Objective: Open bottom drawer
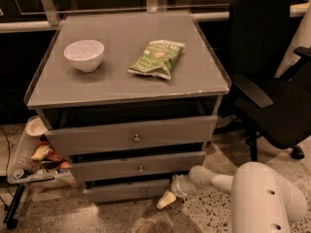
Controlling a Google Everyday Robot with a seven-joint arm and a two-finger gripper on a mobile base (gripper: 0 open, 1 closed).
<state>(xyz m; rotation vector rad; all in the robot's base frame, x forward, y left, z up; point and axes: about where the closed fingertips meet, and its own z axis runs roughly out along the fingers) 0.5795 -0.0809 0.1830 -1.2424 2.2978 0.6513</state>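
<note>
The grey cabinet has three drawer fronts. The bottom drawer is the slimmest, lowest front, with a small round metal knob at its centre. It stands slightly out from the cabinet. My white arm reaches in from the lower right. My gripper hangs low by the floor, just right of the bottom drawer's right end and apart from the knob.
A white bowl and a green snack bag lie on the cabinet top. A black office chair stands close on the right. A tray of snacks on a stand sits at the left. Speckled floor lies in front.
</note>
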